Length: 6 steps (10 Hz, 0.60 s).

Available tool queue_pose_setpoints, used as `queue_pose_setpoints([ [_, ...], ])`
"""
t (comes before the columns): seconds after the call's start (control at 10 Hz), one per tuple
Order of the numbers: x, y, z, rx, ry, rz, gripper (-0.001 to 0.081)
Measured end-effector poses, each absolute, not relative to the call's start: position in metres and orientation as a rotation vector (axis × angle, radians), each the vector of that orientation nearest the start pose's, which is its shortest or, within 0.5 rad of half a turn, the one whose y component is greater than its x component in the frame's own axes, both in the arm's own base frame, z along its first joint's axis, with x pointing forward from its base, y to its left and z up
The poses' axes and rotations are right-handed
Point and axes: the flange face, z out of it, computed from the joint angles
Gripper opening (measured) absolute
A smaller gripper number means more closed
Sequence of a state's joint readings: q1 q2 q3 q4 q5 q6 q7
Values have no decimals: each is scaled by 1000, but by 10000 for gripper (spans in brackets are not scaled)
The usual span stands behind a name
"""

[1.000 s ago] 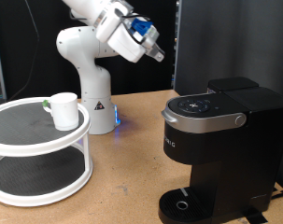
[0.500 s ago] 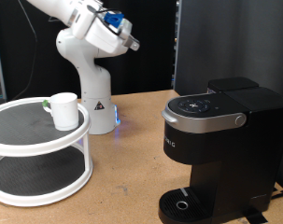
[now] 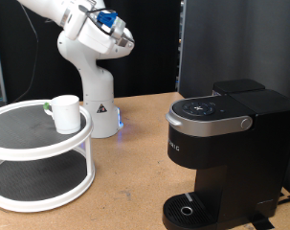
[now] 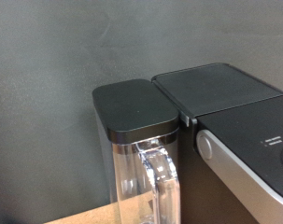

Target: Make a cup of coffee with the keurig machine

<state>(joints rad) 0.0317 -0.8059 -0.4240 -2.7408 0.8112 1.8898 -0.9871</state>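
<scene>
The gripper (image 3: 128, 38), its opening impossible to judge, hangs well above the cup (image 3: 66, 112); only the wrist view shows the keurig machine's (image 3: 226, 153) clear tank (image 4: 146, 177).

Exterior view: the keurig machine (image 3: 221, 153) carries pale horizontal lettering on its black front face, at about 9 o'clock on the body; only the closing letters "RIG" are legible. Small control markings on its silver-trimmed lid (image 3: 210, 110) are too small to read. Wrist view: faint marks on the lid panel are illegible.
</scene>
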Motion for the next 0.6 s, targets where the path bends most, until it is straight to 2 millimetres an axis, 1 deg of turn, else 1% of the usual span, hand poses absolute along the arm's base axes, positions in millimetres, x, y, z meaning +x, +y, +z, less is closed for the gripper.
queue_pose_setpoints([
  [0.2,290,-86,458,-2051,-471,-587,7],
  [0.4,265,-105,459,-1983,-579,-486,7],
  [0.5,258,-111,462,-1963,-615,-440,7],
  [0.6,260,-111,461,-1975,-598,-462,7],
])
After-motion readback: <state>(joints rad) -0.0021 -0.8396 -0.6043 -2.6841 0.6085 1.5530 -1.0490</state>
